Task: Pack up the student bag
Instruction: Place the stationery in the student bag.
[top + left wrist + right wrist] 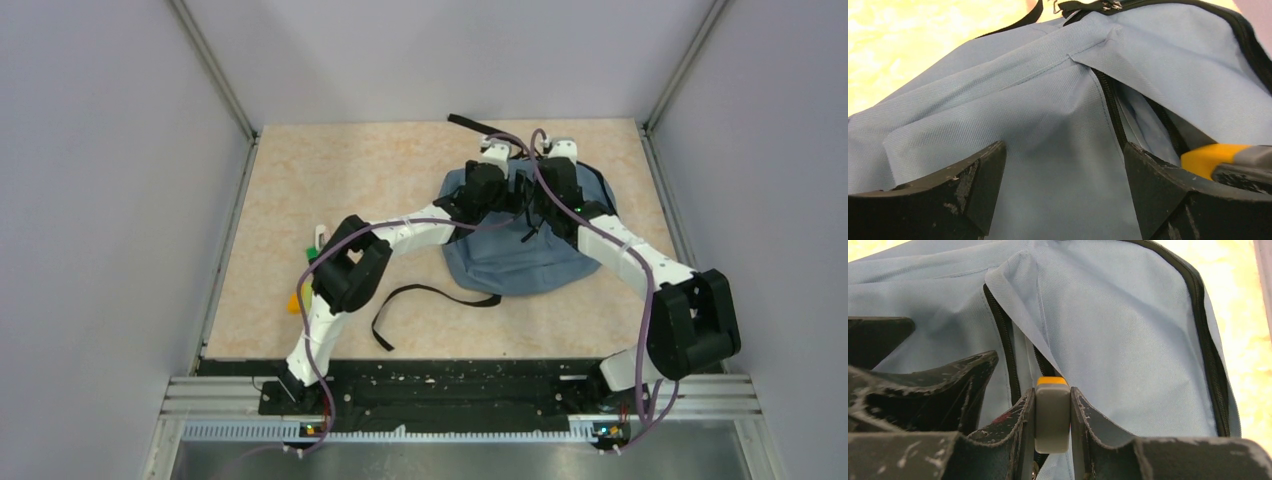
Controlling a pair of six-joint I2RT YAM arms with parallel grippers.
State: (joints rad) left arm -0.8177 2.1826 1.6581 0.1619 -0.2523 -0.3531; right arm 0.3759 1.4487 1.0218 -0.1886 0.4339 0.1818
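Observation:
The student bag (520,265) lies flat on the table, blue-grey, with both grippers over its upper part. My right gripper (1052,390) is shut on a small grey block with an orange end (1052,420). It holds the block at the mouth of the bag's open zip pocket (1009,347). My left gripper (1063,170) stands open just to the left, its fingers spread wide over the bag's fabric (1048,100) with nothing pinched between them. The block's orange end (1210,157) shows at the right of the left wrist view. From above, the left gripper (512,195) and the right gripper (532,205) nearly meet.
A long black strap (430,295) trails from the bag toward the near edge. Small green, orange and white items (305,268) lie at the table's left side, partly hidden by my left arm. Grey walls enclose the table on three sides.

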